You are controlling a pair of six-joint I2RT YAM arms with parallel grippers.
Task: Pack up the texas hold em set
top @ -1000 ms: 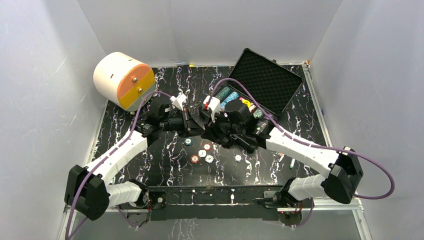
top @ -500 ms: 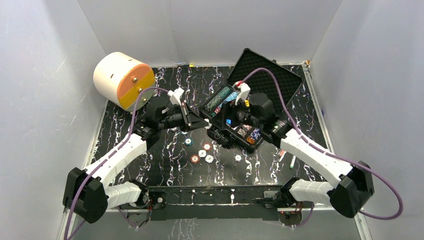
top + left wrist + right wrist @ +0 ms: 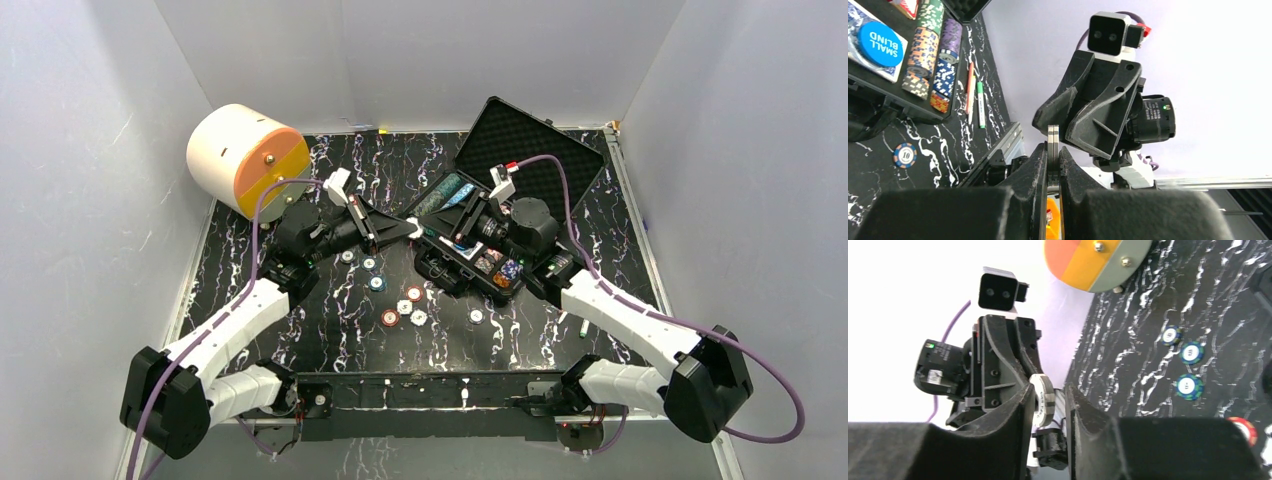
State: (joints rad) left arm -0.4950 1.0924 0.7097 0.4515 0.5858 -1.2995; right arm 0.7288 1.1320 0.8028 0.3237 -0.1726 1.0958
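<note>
Left gripper (image 3: 1052,150) is pinching white round plastic chip (image 3: 1040,401) edge-on above black marbled desk (image 3: 330,170) middle; right gripper (image 3: 1049,395) is straddling it, jaws spread. Early release risks chip dropping, rolling away.

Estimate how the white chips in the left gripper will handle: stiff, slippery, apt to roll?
Probably stiff: the white chips sit edge-on and unbent in the left gripper. They may slide on each other, since it looks like two smooth discs pinched flat. Dropped on edge, they'd likely roll, being round.
</note>
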